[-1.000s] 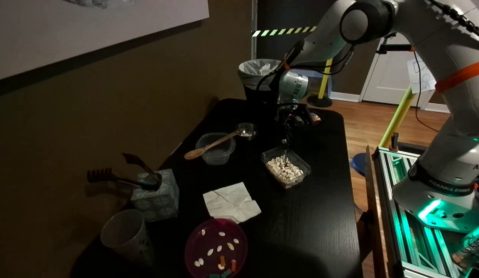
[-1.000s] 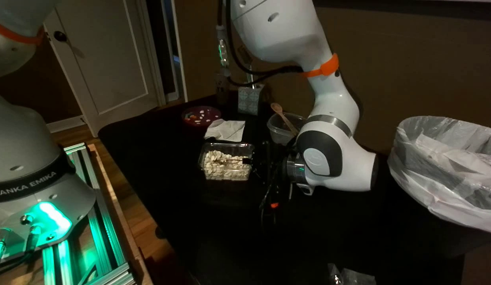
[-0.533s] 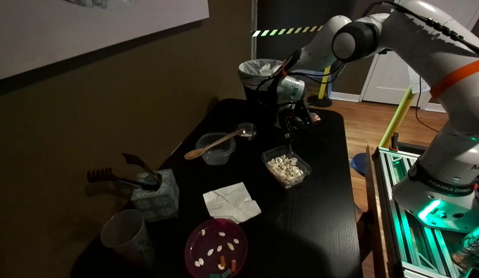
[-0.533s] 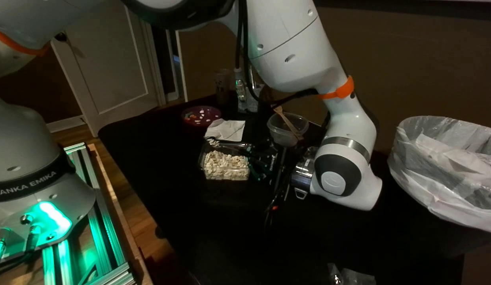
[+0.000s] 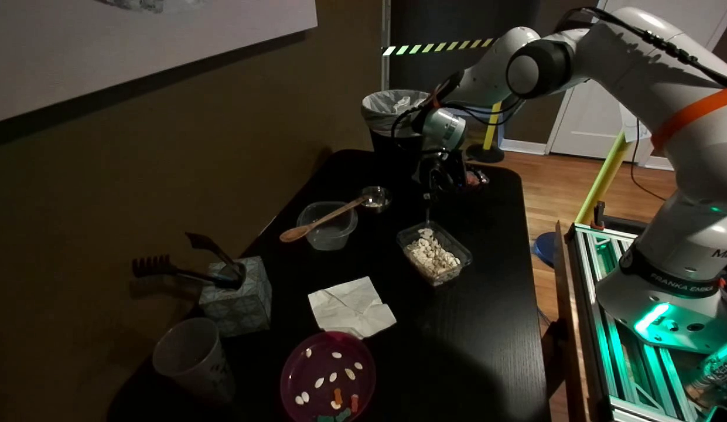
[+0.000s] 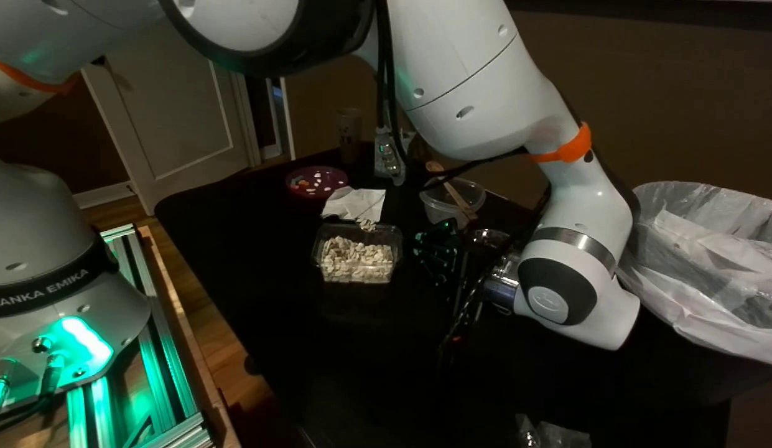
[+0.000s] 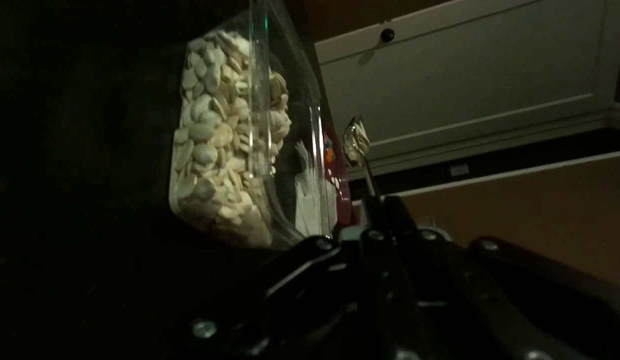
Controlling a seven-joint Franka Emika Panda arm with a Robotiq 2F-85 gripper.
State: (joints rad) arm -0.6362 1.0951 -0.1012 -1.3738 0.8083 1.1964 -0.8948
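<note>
My gripper point(image 7: 382, 200) is shut on the thin handle of a metal spoon point(image 7: 370, 180). The spoon's bowl point(image 7: 357, 142) carries several pale seeds and is raised. A clear plastic container point(image 7: 260, 115) full of white seeds point(image 7: 210, 135) stands beside it on the black table. In an exterior view the gripper point(image 5: 429, 196) is beyond the container point(image 5: 466, 252), and the spoon's loaded bowl point(image 5: 425, 233) appears over its far end. In an exterior view the black gripper point(image 6: 418, 239) is right of the container point(image 6: 357, 277), and the seeds on the spoon point(image 6: 367, 224) show above its rim.
A clear tub point(image 5: 329, 241) has a wooden spoon point(image 5: 322, 221) across it, reaching a small bowl point(image 5: 379, 193). A white napkin point(image 5: 351, 305) and a purple plate point(image 5: 299, 369) with seeds lie nearer. A tissue box point(image 5: 240, 308), a cup point(image 5: 190, 357) and a lined bin point(image 6: 684, 249) stand around.
The spoon has come up out of the seeds, now carrying some. The gripper has moved up and away from the container, to the right in an exterior view.
</note>
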